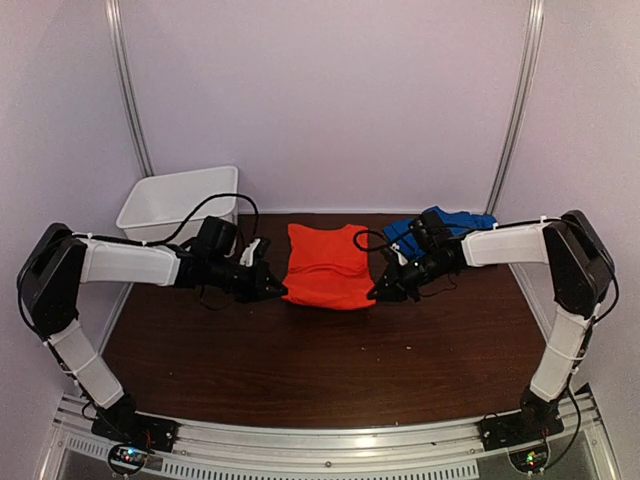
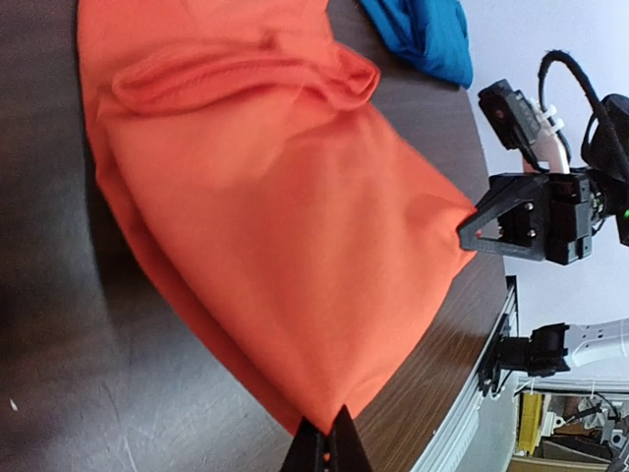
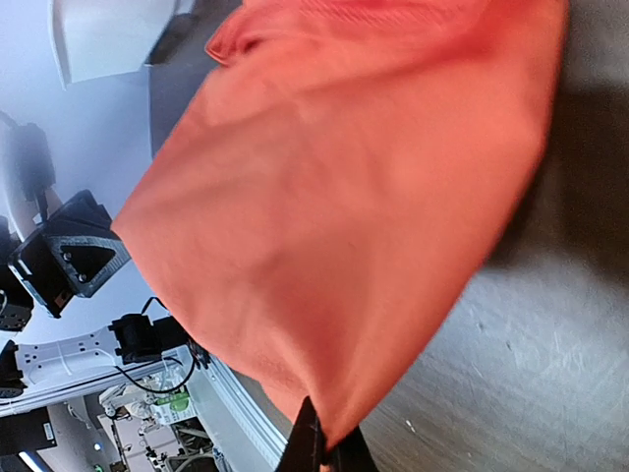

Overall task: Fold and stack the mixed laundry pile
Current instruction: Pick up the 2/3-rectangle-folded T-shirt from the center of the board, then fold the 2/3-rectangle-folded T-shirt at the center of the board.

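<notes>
Orange-red T-shirt (image 1: 325,265) is lying on the dark worktop (image 1: 320,370), toward its far middle. The royal-blue garment (image 1: 445,225) is sitting bunched just beside its far right corner, and a white bin (image 1: 175,200) is standing at the far left. Left claw (image 1: 280,290) is clamping shut on the shirt's near left corner. The right claw (image 1: 377,292) is doing likewise on the near right corner, each pinching only a thin tip of cloth.

Risks, as judged: either corner could be slipping free once the hem is being raised, since so little fabric is sitting between the fingers. One claw may be gripping a single layer, which would be letting the layers part and spoiling the fold. Uneven travel would be skewing the crease. The right forearm is passing close over the blue garment and may be dragging it.

Position: the shirt is stretching between the two claws, its body lying beyond them toward the back wall and its near hem running from tip to tip.
</notes>
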Action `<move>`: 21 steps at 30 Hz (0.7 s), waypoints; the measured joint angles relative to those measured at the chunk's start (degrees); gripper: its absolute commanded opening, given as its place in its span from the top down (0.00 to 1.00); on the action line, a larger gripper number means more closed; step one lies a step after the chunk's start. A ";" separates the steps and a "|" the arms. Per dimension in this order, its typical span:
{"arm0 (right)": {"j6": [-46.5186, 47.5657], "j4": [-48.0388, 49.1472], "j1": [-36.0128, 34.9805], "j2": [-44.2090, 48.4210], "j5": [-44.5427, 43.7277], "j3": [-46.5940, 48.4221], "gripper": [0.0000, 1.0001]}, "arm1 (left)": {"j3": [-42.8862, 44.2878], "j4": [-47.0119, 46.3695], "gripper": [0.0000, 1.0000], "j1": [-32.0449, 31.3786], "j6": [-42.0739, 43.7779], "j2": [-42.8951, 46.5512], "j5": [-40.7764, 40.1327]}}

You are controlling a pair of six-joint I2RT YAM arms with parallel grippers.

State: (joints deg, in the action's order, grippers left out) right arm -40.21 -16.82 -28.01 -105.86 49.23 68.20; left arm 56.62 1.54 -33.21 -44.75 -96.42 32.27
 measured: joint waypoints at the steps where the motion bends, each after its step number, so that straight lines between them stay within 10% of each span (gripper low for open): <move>1: 0.04 -0.11 -0.17 1.22 0.02 -2.60 1.00 | -2.08 0.02 1.00 -0.24 -0.04 0.68 0.13; 21: 3.80 -9.49 -1.77 7.58 -0.42 -5.57 1.00 | -5.22 10.16 1.00 -3.74 2.75 7.13 0.96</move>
State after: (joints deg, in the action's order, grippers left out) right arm -36.40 -26.30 -29.78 -98.28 48.82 62.63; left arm 51.40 11.70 -36.95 -42.00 -89.30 33.23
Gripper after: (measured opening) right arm 0.009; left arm 0.017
